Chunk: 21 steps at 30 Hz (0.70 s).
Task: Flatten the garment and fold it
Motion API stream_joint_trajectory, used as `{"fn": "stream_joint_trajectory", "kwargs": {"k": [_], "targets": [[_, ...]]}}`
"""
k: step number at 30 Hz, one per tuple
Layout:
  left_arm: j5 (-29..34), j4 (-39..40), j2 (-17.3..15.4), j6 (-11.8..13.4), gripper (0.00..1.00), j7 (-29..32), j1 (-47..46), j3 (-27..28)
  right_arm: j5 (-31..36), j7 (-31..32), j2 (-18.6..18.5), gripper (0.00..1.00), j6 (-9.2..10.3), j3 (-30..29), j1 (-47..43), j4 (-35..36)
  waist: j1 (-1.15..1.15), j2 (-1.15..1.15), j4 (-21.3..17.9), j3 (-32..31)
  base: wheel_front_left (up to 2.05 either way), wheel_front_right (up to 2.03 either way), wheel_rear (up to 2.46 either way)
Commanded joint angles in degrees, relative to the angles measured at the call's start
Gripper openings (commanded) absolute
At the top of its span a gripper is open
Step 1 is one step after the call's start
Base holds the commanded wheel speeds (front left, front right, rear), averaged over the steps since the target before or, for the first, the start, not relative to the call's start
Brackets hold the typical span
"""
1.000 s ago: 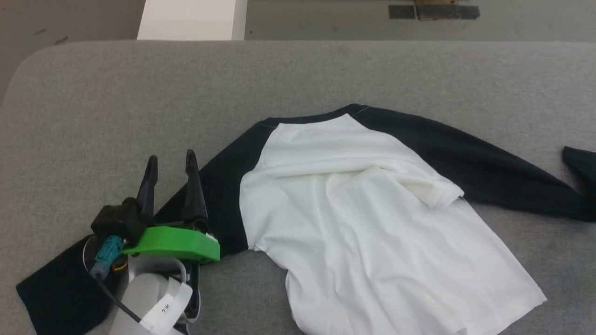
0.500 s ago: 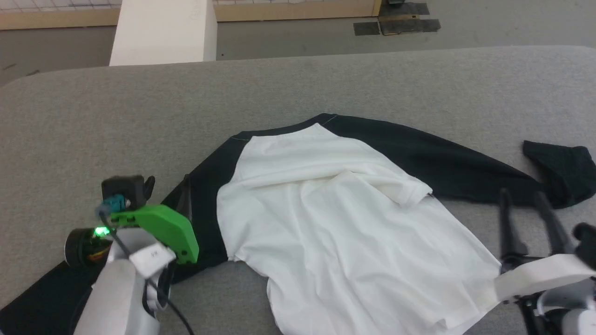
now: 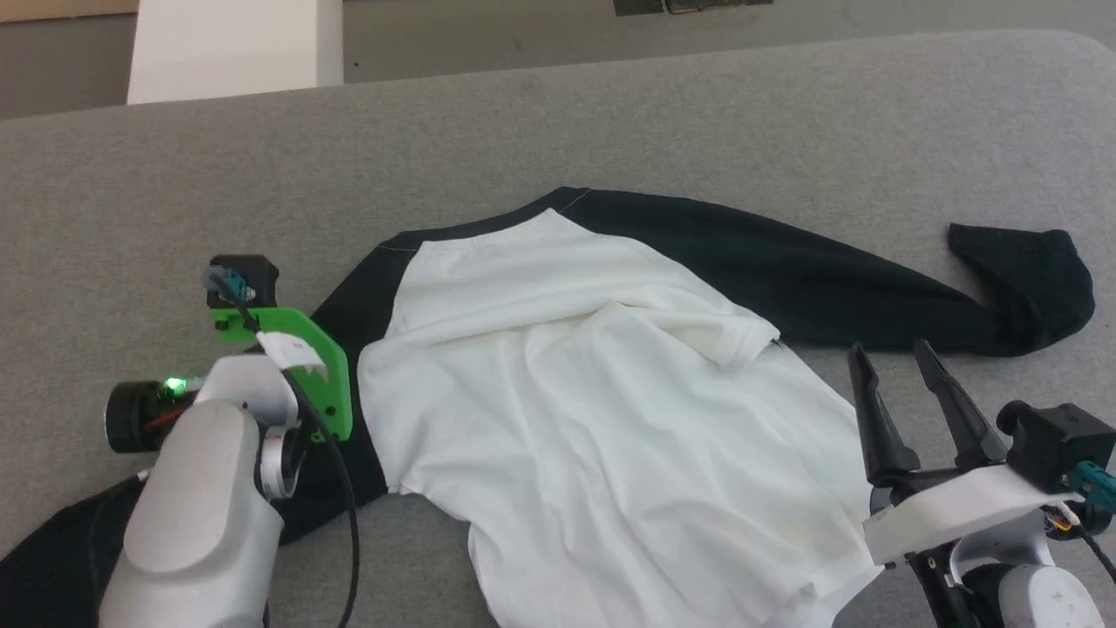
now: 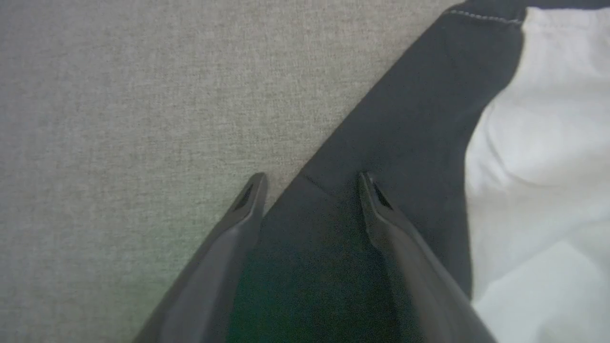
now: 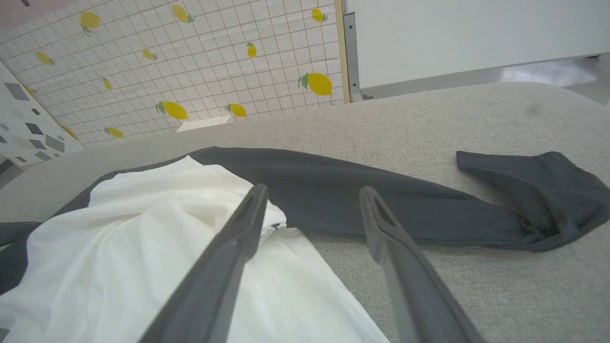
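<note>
A: Where's the garment [image 3: 610, 392]?
B: Spread on the grey woven table [image 3: 610, 113]. The white body is rumpled, with one fold across it.
A: Left gripper [image 4: 312, 178]?
B: Fingers apart, empty, directly over the left sleeve [image 4: 405, 119], which runs diagonally from the shoulder.
A: Right gripper [image 3: 889, 349]?
B: Also spread, holding nothing, just beside the body's edge. The right sleeve [image 3: 828, 279] lies crosswise beyond its tips, cuff [image 3: 1029, 262] doubled back. Thin, limp knit. The left arm looks nearer its grab.
</note>
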State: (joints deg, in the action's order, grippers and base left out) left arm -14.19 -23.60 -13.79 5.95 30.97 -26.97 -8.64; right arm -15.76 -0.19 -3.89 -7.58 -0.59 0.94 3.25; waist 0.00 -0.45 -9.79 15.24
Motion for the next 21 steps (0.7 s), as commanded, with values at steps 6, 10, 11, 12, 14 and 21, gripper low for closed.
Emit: {"fn": "stream_joint_trajectory", "kwargs": {"k": [6, 10, 11, 12, 14, 21], "targets": [[-0.19, -3.84, -0.31, -0.36, 0.53, 6.78, 0.01, -1.62, -0.84, -0.16, -0.17, 1.00, 0.09, 0.98, 1.09, 0.04, 0.00, 0.43, -0.68, 1.04, 0.00, 0.00, 0.00], [-1.82, -3.54, 0.11, -1.68, 0.00, 12.43, 0.98, -2.50, -0.89, 0.50, -0.59, 1.00, 0.09, 1.04, 1.65, 0.39, 0.00, 0.43, -0.16, 0.99, 0.00, 0.00, 0.00], [-2.17, -3.03, 0.17, -1.92, 0.00, 13.24, 1.15, -2.62, -0.77, 0.75, -0.95, 1.00, 0.09, 1.18, 2.07, 0.48, 0.00, 0.43, 0.02, 0.99, 0.00, 0.00, 0.00], [-2.29, -2.51, 0.17, -2.08, 0.00, 13.54, 1.23, -2.76, -0.60, 0.90, -1.30, 1.00, 0.09, 1.20, 2.61, 0.50, 0.00, 0.43, 0.17, 1.02, 0.00, 0.00, 0.00], [-2.54, -1.42, 0.22, -2.29, 0.00, 13.82, 1.34, -2.97, -0.13, 1.40, -2.34, 1.00, 0.09, 1.53, 4.56, 0.30, 0.00, 0.43, 0.56, 1.20, 0.00, 0.00, 0.00], [-2.63, 1.95, 0.66, -3.16, 0.00, 13.04, -0.48, -4.13, 1.65, 6.94, -7.38, 1.00, 0.09, 5.12, 19.34, -8.67, 0.00, 0.43, 2.75, 2.98, 0.00, 0.00, 0.00]]}}
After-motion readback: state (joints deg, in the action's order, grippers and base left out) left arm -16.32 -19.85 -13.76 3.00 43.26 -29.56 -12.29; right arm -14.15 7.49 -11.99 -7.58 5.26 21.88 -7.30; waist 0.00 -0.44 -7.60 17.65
